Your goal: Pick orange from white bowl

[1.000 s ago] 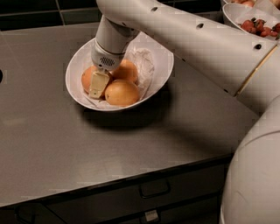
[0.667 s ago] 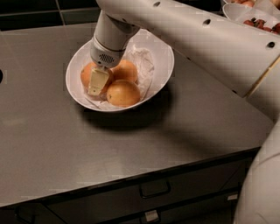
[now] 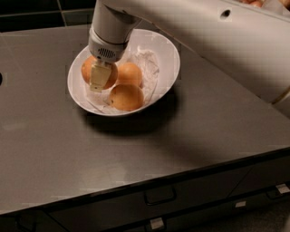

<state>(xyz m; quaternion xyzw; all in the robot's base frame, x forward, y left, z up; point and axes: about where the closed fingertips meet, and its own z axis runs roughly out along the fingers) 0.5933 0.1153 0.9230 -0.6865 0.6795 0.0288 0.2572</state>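
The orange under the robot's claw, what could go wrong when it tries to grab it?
The gripper is down in the white bowl, at the left orange. That orange is round and smooth, so it might slip out. The middle orange and front orange lie close beside it and could get bumped. The crumpled paper underneath might catch and lift too.

A dull grey metal counter (image 3: pixel 195 136) sits above dark handled drawers (image 3: pixel 159 195), with black wall tiles (image 3: pixel 41 13) behind.
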